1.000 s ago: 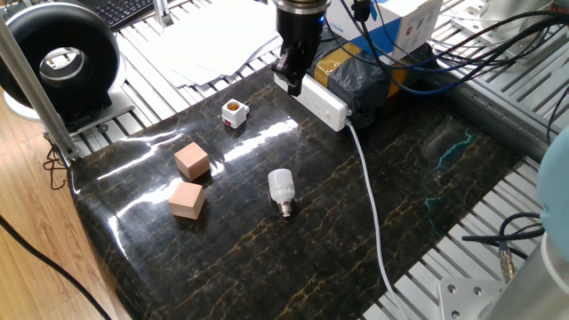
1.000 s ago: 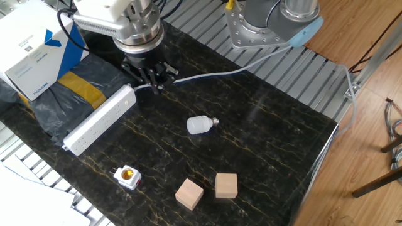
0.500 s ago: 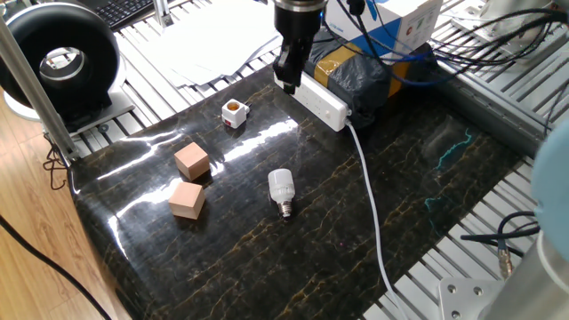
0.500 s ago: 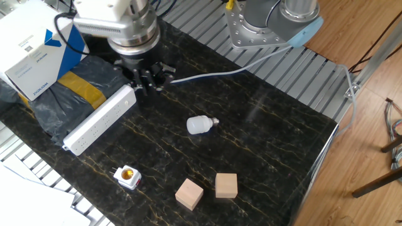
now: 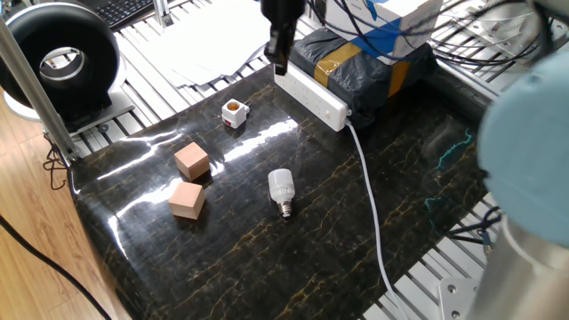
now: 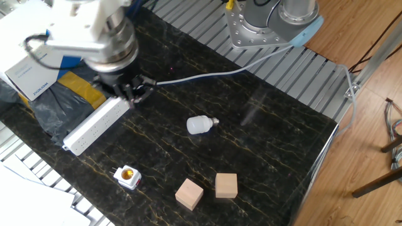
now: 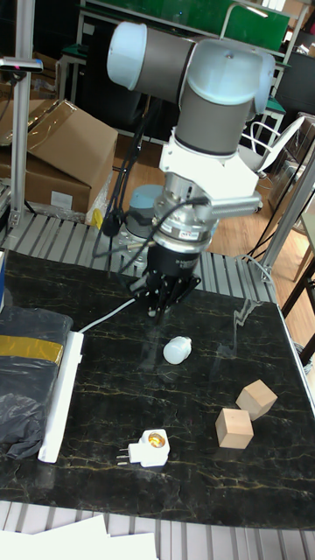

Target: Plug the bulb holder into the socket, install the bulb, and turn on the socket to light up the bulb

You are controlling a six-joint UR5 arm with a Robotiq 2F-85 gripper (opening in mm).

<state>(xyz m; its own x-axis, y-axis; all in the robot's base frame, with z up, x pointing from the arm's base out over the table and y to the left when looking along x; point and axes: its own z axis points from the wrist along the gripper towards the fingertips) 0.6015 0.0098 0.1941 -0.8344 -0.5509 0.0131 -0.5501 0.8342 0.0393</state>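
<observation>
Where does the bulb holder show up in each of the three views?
One fixed view: bulb holder upper left of centre, left of the socket.
The other fixed view: bulb holder lower left, below the socket.
Tall fixed view: bulb holder low, left of centre, right of the socket.
Shared landmark: the bulb, lying mid-table in all three.

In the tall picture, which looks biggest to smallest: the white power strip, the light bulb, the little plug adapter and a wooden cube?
1. Power strip, clearly longest.
2. Wooden cubes.
3. Plug adapter, then the bulb; the adapter lies nearer the camera.
</observation>
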